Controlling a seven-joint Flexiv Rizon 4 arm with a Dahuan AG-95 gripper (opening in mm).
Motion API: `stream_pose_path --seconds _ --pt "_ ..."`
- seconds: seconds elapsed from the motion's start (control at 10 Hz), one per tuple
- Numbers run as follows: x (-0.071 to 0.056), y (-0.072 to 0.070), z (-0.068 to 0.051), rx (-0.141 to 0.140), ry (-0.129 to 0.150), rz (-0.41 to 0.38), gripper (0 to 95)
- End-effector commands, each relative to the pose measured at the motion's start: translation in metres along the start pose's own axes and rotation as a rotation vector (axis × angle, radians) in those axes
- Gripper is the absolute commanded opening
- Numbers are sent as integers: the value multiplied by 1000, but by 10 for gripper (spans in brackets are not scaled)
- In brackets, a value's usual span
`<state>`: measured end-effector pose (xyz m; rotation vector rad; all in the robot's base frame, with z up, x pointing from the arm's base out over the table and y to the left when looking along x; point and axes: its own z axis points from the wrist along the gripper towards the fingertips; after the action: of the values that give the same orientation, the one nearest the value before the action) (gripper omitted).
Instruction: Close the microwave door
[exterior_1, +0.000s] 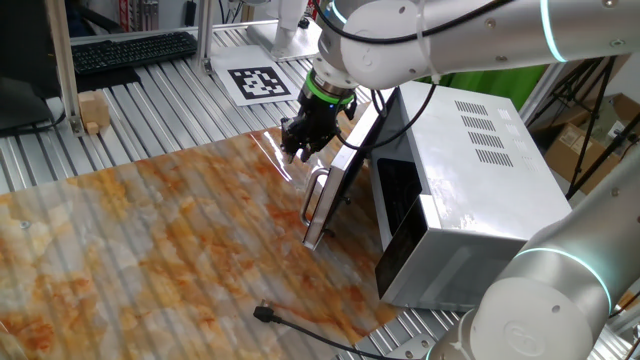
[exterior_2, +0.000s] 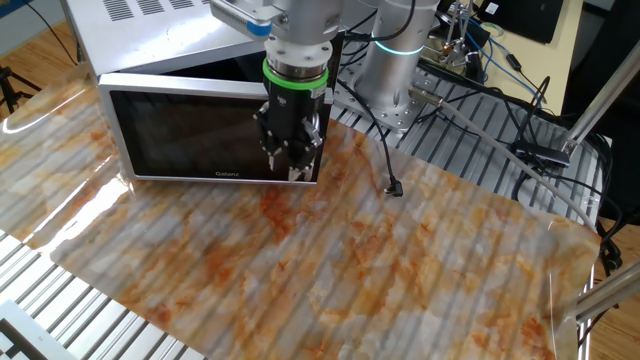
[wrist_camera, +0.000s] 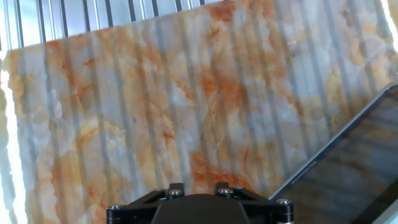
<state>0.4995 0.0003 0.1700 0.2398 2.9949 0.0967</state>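
Observation:
The silver-white microwave (exterior_1: 470, 190) stands at the right of the table, with vent slots on top. Its door (exterior_1: 338, 185) stands partly open, swung away from the dark cavity (exterior_1: 400, 205), and its curved bar handle (exterior_1: 315, 195) faces the table. My gripper (exterior_1: 301, 143) hangs just outside the door's outer face, near its top edge. In the other fixed view the gripper (exterior_2: 289, 160) sits in front of the right end of the door's dark glass (exterior_2: 190, 135). The hand view shows only the black hand mount (wrist_camera: 199, 208), with the door glass (wrist_camera: 354, 162) at lower right. The fingers' spacing is unclear.
A black cable with a plug (exterior_1: 268, 315) lies on the marbled mat (exterior_1: 150, 230) near the front; it also shows in the other fixed view (exterior_2: 393, 188). A keyboard (exterior_1: 130, 50), a marker tag (exterior_1: 258, 82) and a wooden block (exterior_1: 92, 110) sit at the back.

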Motion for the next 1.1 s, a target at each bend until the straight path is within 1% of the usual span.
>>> stream_pose_path --seconds 0.1,1.1 --pt "-1 0 1 1 1 -1 0" --pt "1 0 2 -2 5 -8 0"
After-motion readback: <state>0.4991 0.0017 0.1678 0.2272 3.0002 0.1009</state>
